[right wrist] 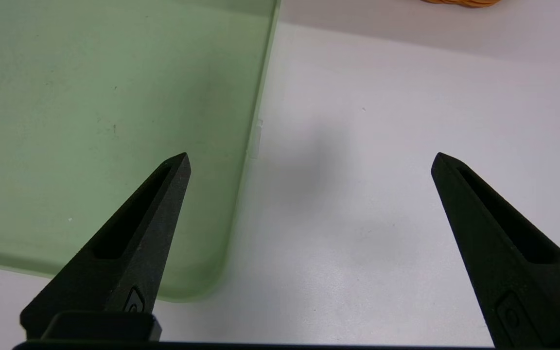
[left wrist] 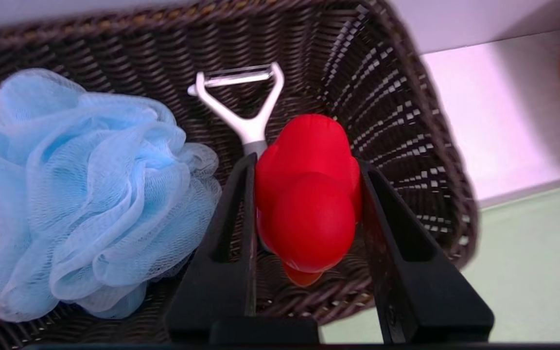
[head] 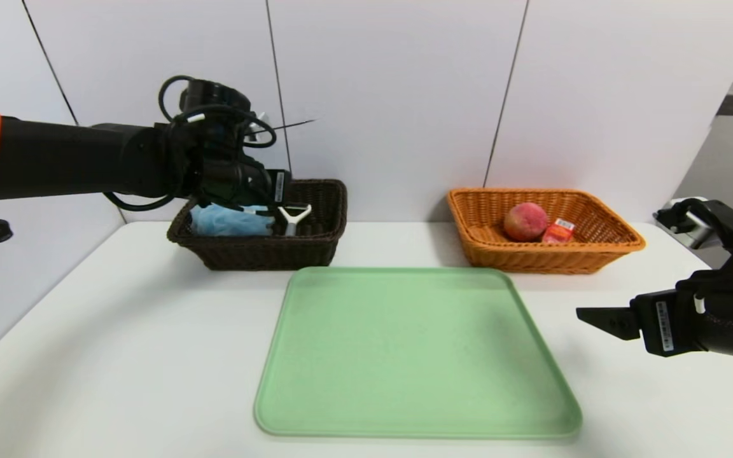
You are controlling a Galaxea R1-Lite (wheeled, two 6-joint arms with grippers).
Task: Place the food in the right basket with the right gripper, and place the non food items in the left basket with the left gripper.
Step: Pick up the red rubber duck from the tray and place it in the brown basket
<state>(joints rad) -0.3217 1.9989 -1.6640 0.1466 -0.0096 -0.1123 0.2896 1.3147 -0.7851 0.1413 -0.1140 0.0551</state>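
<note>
Black cabled arms, orange sleeve

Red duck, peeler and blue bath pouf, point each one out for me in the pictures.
Red duck (left wrist: 309, 214): left wrist view, on its rounded body between the fingers.
Peeler (left wrist: 241, 104): left wrist view, on the white forked head.
Blue bath pouf (left wrist: 85, 189): left wrist view, middle of the mesh.

White table (head: 118, 331) stands against a pale panelled wall (head: 392, 89) with dark seams.

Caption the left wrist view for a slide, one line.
Left gripper holds the red rubber duck over the dark brown basket, beside the blue bath pouf and peeler.
</note>
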